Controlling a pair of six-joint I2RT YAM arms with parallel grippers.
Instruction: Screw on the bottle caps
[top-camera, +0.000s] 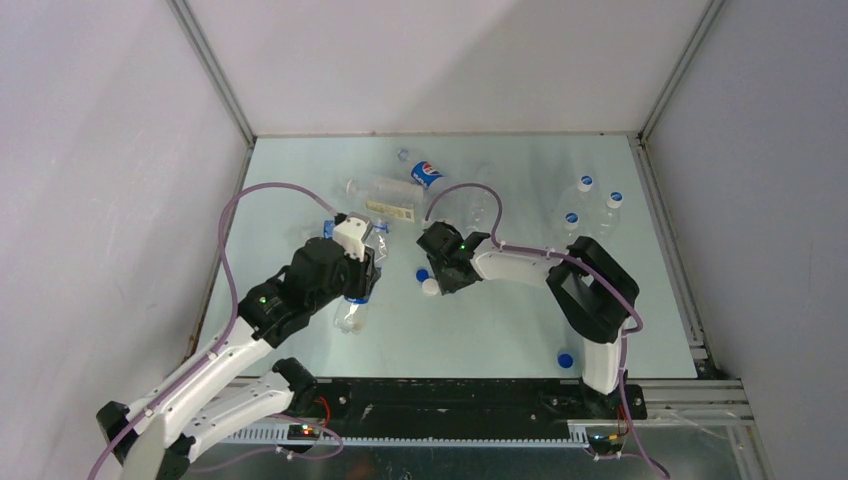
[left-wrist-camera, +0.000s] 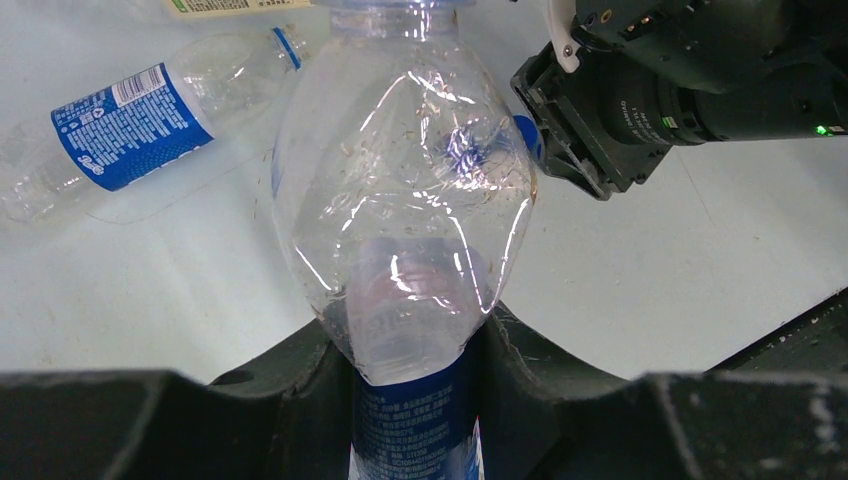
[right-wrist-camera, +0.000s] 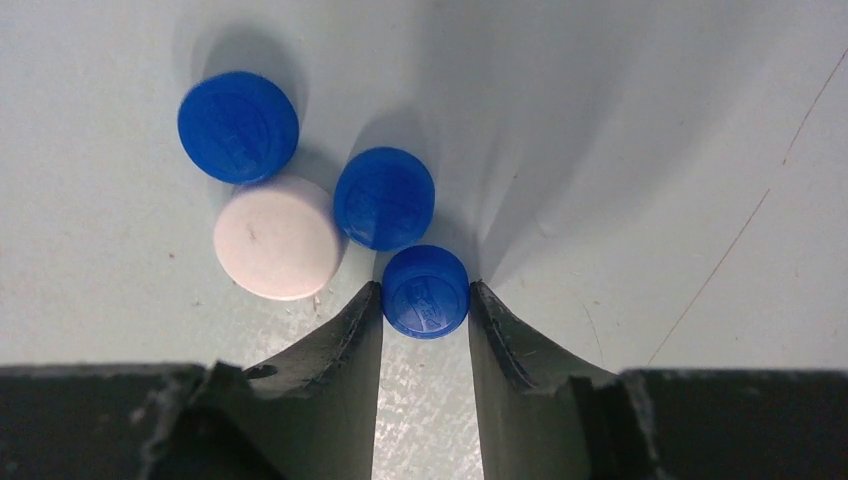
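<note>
Four small round plastic screw caps (right-wrist-camera: 238, 126) lie clustered on the pale table (top-camera: 480, 330): three blue, plus one white cap (right-wrist-camera: 277, 238). The right gripper (right-wrist-camera: 425, 291) is closed on the nearest blue cap (right-wrist-camera: 425, 300), with both fingers touching its sides; a second blue cap (right-wrist-camera: 384, 197) sits just beside it. The left gripper (left-wrist-camera: 410, 350) clamps a clear plastic bottle (left-wrist-camera: 400, 180) at its blue-labelled lower body, the neck directed away from the wrist. Another blue-labelled bottle (left-wrist-camera: 120, 125) lies flat nearby.
</note>
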